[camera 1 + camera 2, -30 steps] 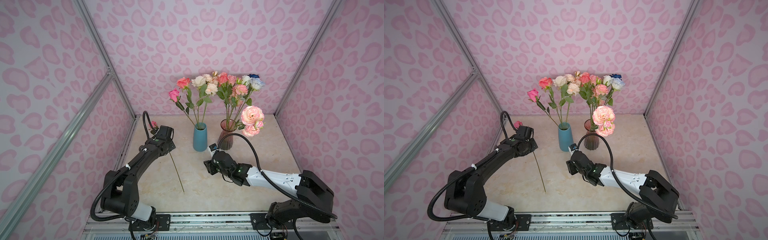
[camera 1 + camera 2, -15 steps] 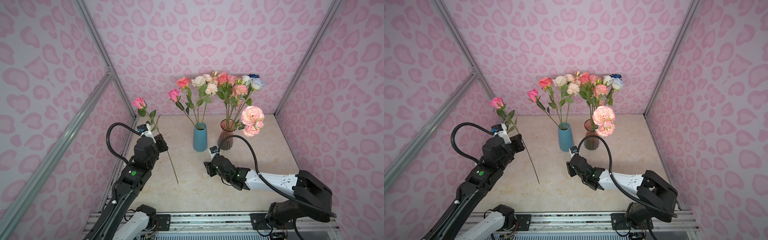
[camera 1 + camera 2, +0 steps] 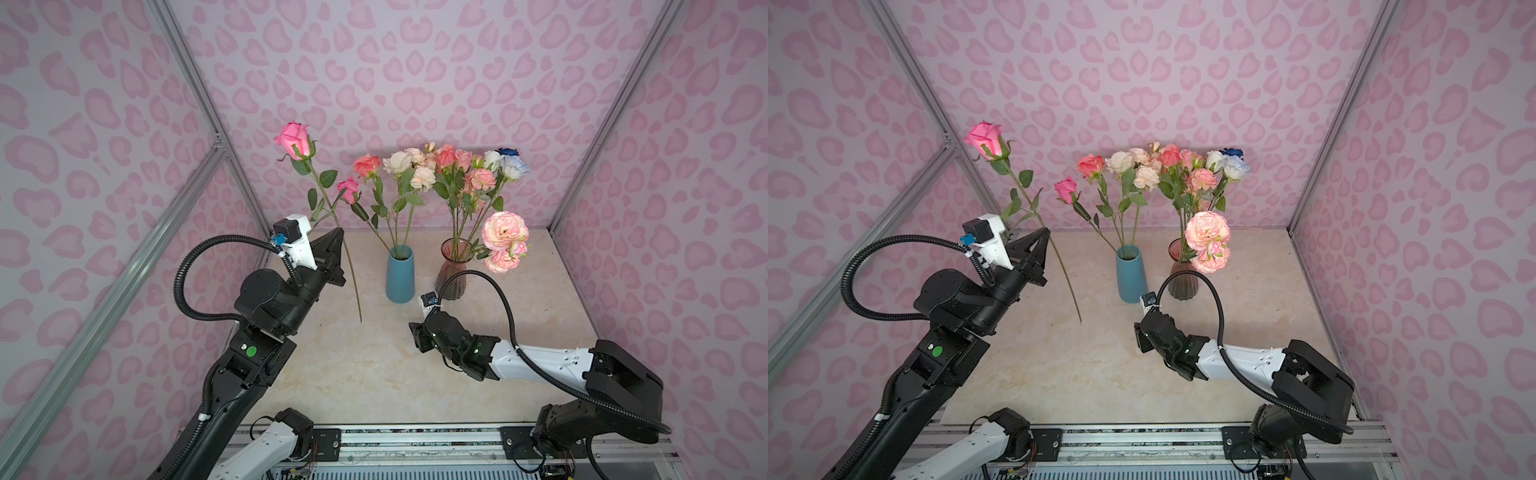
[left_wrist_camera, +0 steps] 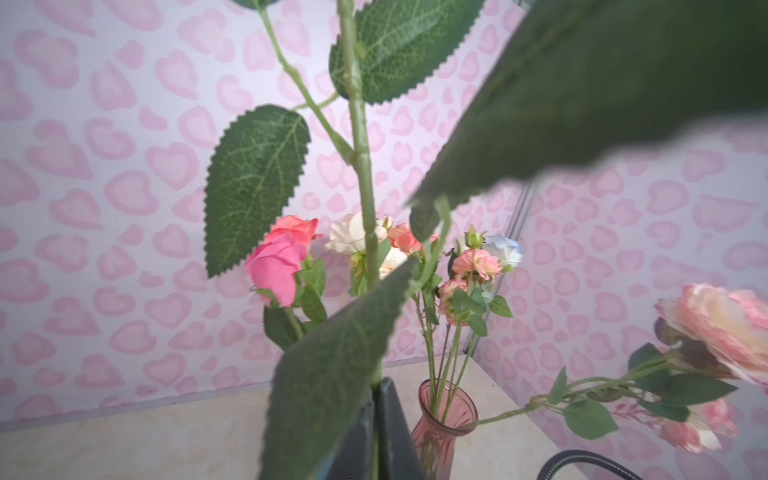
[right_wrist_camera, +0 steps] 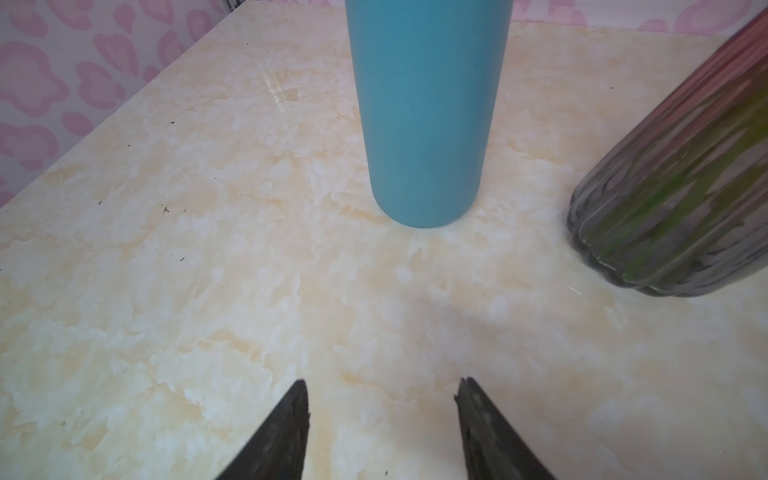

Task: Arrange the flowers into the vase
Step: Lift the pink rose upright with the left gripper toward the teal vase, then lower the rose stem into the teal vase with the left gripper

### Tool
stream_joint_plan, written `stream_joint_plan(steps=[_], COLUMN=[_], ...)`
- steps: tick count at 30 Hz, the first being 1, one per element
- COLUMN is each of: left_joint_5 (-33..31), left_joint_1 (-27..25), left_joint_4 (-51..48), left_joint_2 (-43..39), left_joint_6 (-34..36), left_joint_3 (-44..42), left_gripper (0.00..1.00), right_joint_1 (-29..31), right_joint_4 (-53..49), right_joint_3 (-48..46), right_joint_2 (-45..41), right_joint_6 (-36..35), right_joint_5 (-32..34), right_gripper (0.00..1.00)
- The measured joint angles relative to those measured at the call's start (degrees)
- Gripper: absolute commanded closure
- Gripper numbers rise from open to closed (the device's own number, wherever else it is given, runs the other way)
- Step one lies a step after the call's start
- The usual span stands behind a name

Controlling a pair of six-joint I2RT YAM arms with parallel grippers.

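My left gripper is shut on the green stem of a pink rose, held nearly upright above the table left of the blue vase. The stem's lower end hangs free well above the tabletop. In the left wrist view the stem rises from the shut jaws, with leaves covering much of the view. Several flowers stand in the blue vase and several more in the pink glass vase. My right gripper is open and empty, low in front of the blue vase.
A big pink peony droops from the pink glass vase toward the right. The right arm's black cable loops up in front of that vase. Heart-patterned walls and metal posts close in three sides; a rail runs along the front.
The left arm has lifted the pink rose off the table and stood it upright. The right arm has barely moved.
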Motion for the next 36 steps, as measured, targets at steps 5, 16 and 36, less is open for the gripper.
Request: stream_joint_plan(steps=[5, 16, 36], left_joint_5=[1.36, 1.49, 0.57], left_joint_1=[-5.07, -6.62, -6.67], left_joint_4=[4.94, 16.39, 25.46], left_joint_2=[9.03, 25.57, 39.21], left_joint_6=[5.84, 12.2, 16.17], left_joint_3=[5.9, 18.25, 26.23], left_gripper=[0.97, 0.97, 0.97], right_joint_1=[0.0, 0.0, 0.0], right_joint_4=[0.52, 1.9, 2.08], right_joint_3=[-0.39, -0.94, -0.94], right_joint_2=[-0.13, -0.13, -0.13], right_joint_6=[-0.02, -0.02, 0.0], right_joint_5=[1.22, 1.79, 1.81], right_gripper=[0.42, 0.42, 0.42])
